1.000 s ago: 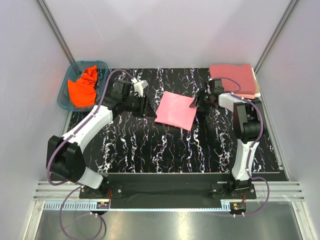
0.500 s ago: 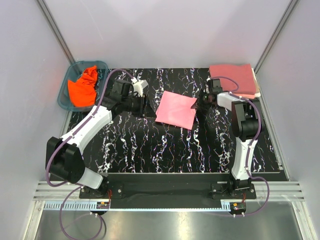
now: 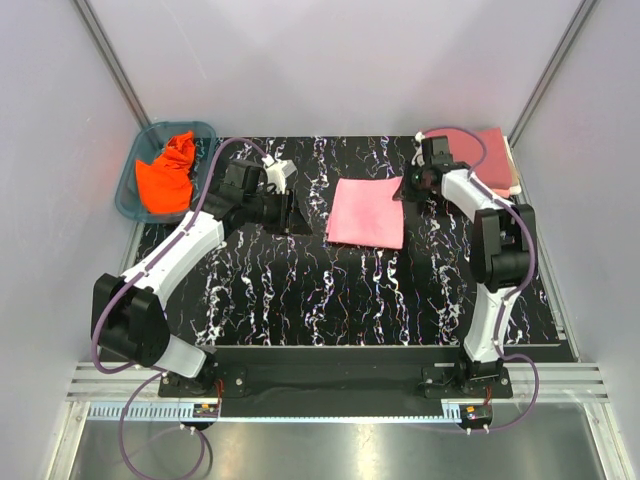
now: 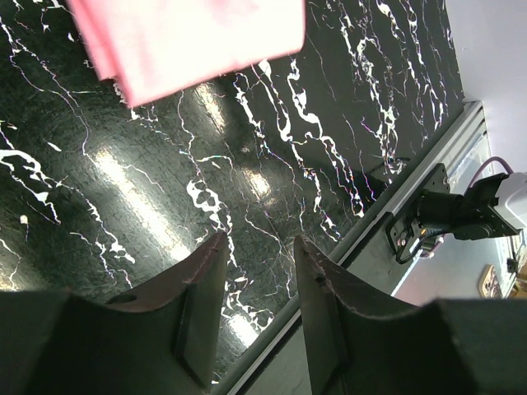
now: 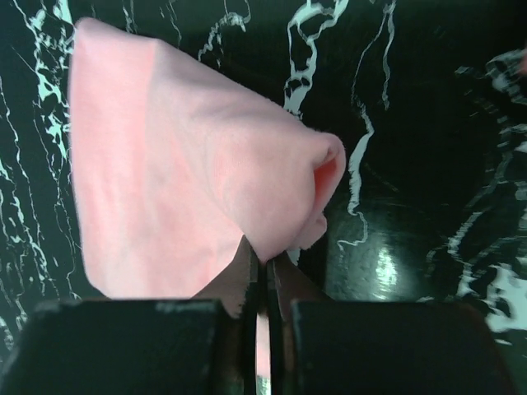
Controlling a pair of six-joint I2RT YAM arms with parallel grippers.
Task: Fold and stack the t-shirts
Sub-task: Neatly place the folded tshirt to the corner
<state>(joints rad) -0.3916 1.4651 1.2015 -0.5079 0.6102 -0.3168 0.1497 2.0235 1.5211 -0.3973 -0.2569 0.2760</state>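
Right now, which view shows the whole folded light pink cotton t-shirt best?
Top external: the folded light pink cotton t-shirt shows whole, a square on the black marbled table. Right wrist shows much of it, with the corner pinched in the right claw; left wrist catches just one edge.

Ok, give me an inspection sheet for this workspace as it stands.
Surface: black marbled table.
Job's things: light pink shirt folded, mid-table; rose-red shirt folded at the far right corner; orange shirt bunched, unfolded, in the teal basket.
Clutter: nothing seen.
Pincers: right pincer shut on the light pink shirt's right edge, with fabric bunched above its tips; left pincer open and empty, to the left of that shirt and apart from it.
Cables: purple cables loop along both arms; the right arm's cable arcs over the rose-red shirt.
Surroundings: plain pale walls; metal rail at the near edge.
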